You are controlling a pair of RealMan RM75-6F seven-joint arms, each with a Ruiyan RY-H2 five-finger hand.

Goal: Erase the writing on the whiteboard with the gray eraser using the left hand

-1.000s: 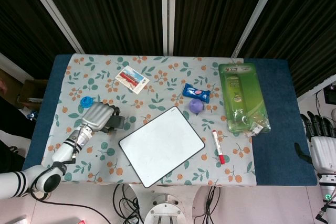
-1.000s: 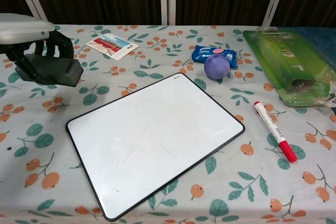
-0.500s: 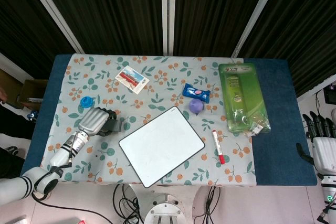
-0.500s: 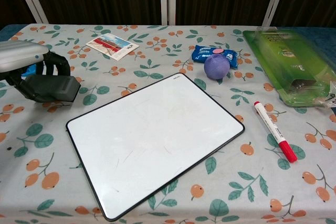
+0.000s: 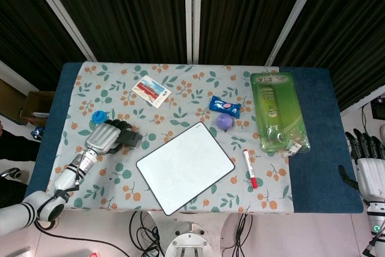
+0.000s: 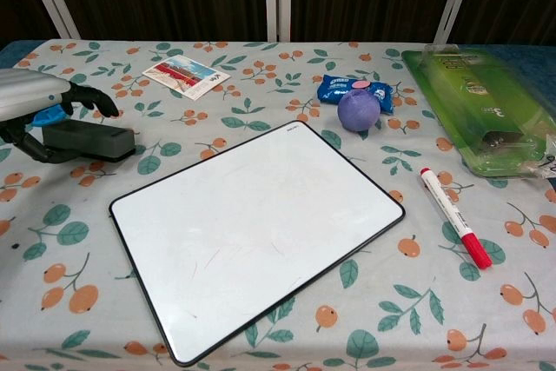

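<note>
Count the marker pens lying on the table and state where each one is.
1. The red-capped marker pen lies on the floral cloth just right of the whiteboard, apart from it and below the green package. No others show, though one could be hidden.

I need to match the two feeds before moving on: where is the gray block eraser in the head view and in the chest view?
Head view: the gray block eraser lies left of centre on the floral cloth, under the left hand's fingers.
Chest view: the eraser lies at the left edge, the left hand over it.
Shared landmark: the black-framed white whiteboard, just right of the eraser in both.
</note>
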